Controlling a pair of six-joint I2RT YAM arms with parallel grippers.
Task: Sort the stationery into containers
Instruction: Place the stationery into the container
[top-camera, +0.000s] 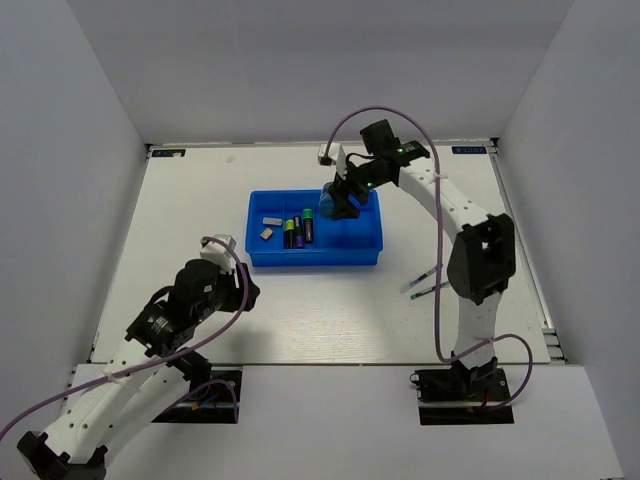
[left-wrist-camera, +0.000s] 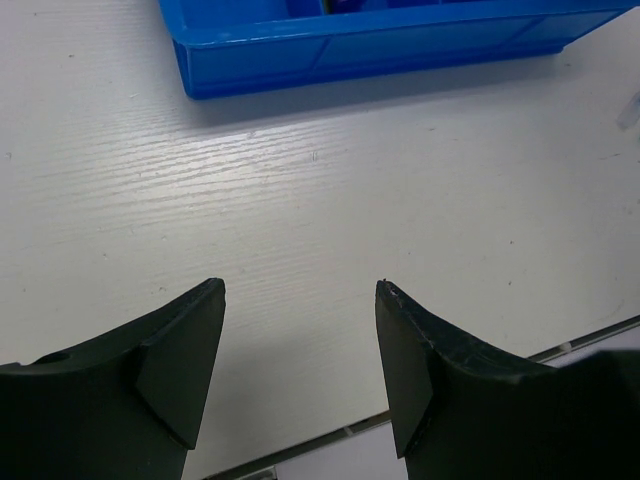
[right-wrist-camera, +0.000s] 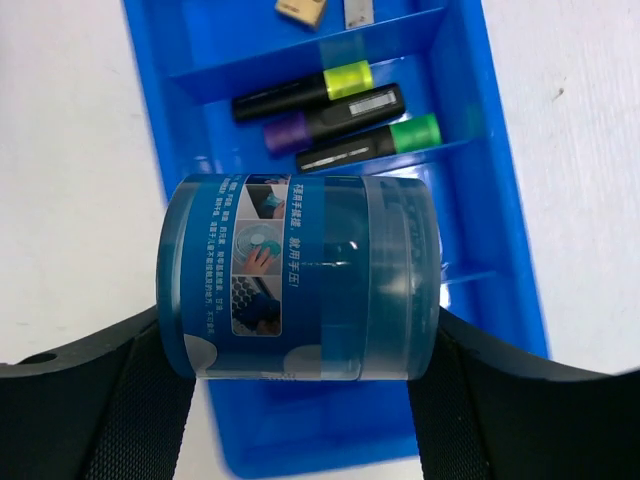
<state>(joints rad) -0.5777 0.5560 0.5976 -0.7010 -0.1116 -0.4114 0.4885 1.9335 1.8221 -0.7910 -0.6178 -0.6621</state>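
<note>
The bright blue ribbed tray (top-camera: 362, 258) sits mid-table and also shows in the right wrist view (right-wrist-camera: 500, 210). It holds one grey and one tan eraser and three black markers (top-camera: 298, 230) with yellow, purple and green ends (right-wrist-camera: 330, 110). My right gripper (top-camera: 338, 200) is shut on the round clear blue jar and holds it above the tray's right end. Two thin pens (top-camera: 425, 282) lie on the table right of the tray. My left gripper (left-wrist-camera: 300, 340) is open and empty over bare table, near of the tray (left-wrist-camera: 400, 40).
White walls enclose the table on three sides. The right arm's base column (top-camera: 480, 260) stands just right of the pens. The table's near edge (left-wrist-camera: 560, 350) runs under my left gripper.
</note>
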